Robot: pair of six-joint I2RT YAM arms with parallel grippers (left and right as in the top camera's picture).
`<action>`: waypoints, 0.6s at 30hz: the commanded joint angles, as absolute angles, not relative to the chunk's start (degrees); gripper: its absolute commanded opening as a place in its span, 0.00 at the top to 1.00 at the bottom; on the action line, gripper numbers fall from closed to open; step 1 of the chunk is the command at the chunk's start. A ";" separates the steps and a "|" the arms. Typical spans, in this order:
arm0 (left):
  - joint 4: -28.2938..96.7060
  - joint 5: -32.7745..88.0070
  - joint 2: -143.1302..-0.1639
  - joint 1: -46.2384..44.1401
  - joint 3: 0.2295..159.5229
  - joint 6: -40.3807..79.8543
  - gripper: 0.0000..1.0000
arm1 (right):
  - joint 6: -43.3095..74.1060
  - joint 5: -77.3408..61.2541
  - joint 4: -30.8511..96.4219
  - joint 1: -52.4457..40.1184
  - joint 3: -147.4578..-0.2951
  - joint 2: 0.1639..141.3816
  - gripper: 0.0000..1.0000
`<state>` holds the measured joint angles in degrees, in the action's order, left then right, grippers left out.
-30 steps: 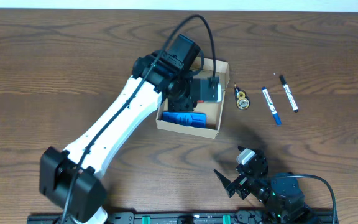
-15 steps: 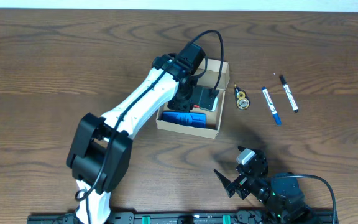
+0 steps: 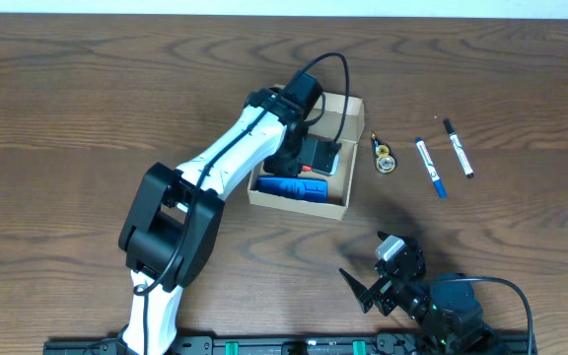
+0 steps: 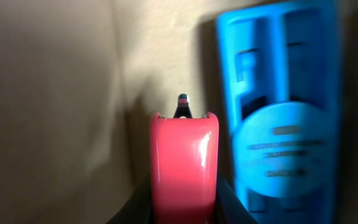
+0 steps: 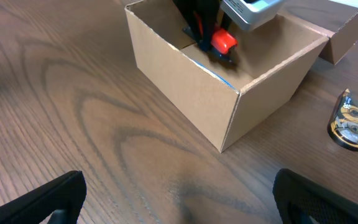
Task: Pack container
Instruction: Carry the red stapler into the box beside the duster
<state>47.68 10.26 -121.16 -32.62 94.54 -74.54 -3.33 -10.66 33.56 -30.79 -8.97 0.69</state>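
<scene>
The container (image 3: 299, 204) is an open tan cardboard box at the table's middle, also seen in the right wrist view (image 5: 185, 93). My left gripper (image 3: 311, 158) reaches down inside it, shut on a glossy red object (image 4: 184, 162), whose red end shows over the box wall (image 5: 224, 40). In the left wrist view the dark fingers (image 4: 143, 208) press both its sides. A blue flat item (image 3: 292, 187) lies in the box next to it (image 4: 284, 112). My right gripper (image 3: 373, 268) rests near the front edge, open and holding nothing (image 5: 179, 202).
A round tape dispenser (image 3: 386, 158) lies just right of the box (image 5: 352, 124). Further right on the wood lie a blue-capped marker (image 3: 430, 167) and a black marker (image 3: 458, 148). The box's flap (image 5: 347, 34) hangs open at its far side.
The left arm's elbow has swung toward the box and its wrist has settled lower inside, still gripping the red object. The right arm has not moved.
</scene>
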 commanded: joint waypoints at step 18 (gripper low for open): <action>46.63 12.27 -121.60 -31.16 95.35 -71.72 0.63 | -2.61 -10.50 33.61 -31.33 -8.78 0.38 0.01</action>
